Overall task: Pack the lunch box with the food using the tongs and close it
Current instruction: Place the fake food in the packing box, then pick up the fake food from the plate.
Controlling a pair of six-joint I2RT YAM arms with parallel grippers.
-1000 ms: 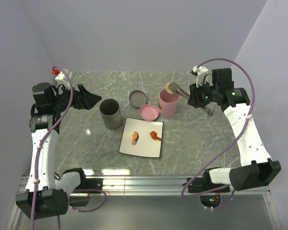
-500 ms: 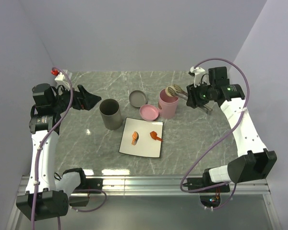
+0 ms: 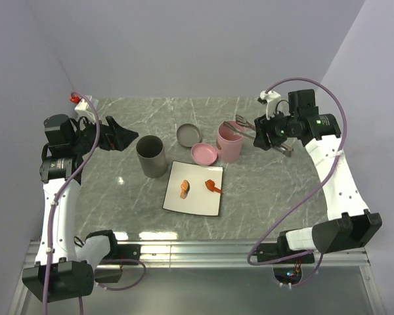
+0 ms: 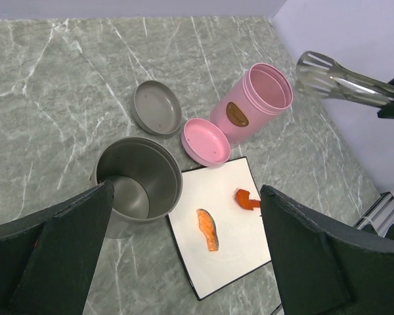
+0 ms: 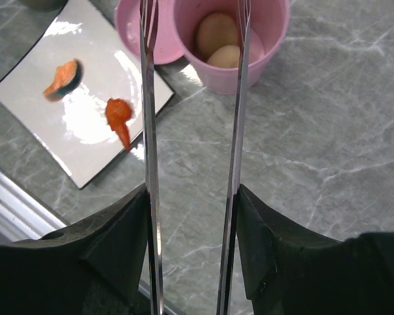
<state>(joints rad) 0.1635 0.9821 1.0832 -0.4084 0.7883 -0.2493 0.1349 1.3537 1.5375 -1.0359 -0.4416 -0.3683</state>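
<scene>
Left to right: we see the left gripper (image 3: pixel 128 137) hovering over the marble table (image 3: pixel 118 190), jaws spread wide and empty, unchanged from a second ago; the grey container (image 3: pixel 151 156) upright; the grey lid (image 3: pixel 188 135) behind it; the white plate (image 3: pixel 196 203) bearing a salmon slice (image 3: pixel 184 189) and the orange-red piece (image 3: pixel 212 186); the pink lid (image 3: pixel 203 154) at the plate's far edge; the pink container (image 3: pixel 230 146), now holding both tan balls (image 5: pixel 218 31); the tongs (image 5: pixel 148 131), whose tips carried a ball a second ago, now bare and parted above the rim; the right gripper (image 5: pixel 192 190), partly open, clasping the tongs' two arms from outside.
</scene>
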